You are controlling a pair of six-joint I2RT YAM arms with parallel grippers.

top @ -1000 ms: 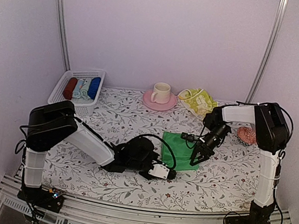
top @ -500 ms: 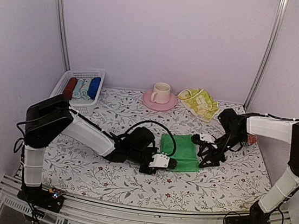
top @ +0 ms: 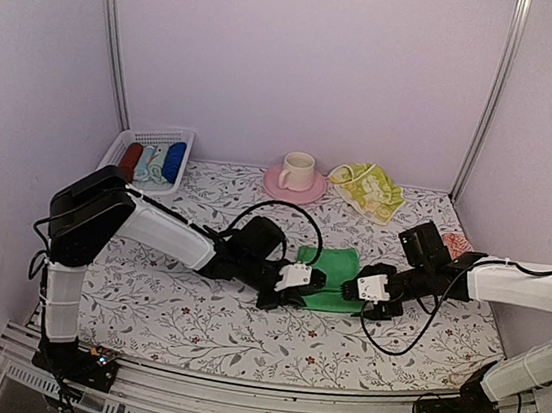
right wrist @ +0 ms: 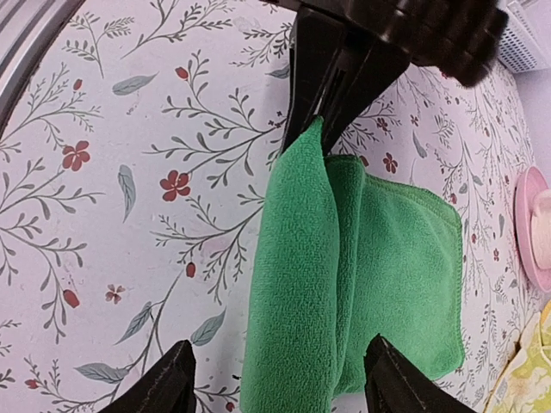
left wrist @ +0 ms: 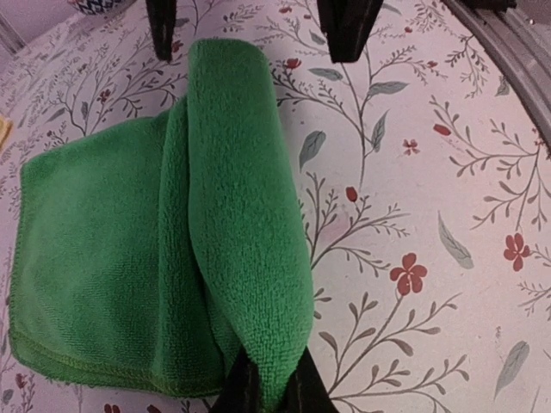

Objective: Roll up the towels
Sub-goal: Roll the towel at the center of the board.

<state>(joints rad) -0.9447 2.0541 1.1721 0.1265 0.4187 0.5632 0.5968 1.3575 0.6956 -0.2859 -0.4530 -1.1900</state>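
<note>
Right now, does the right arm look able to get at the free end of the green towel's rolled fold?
Probably yes. The right gripper is open, its fingers either side of the fold in the green towel, with nothing else between them. The left gripper pinches only the opposite end.

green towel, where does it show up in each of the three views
top external: green towel sits at the centre of the picture, slightly low.
left wrist: it fills the left and centre, rolled edge running top to bottom.
right wrist: it is centre right, rolled edge on its left.
shared landmark: the left gripper pinching one end of the rolled edge, at the bottom of the left wrist view and the top of the right.
</note>
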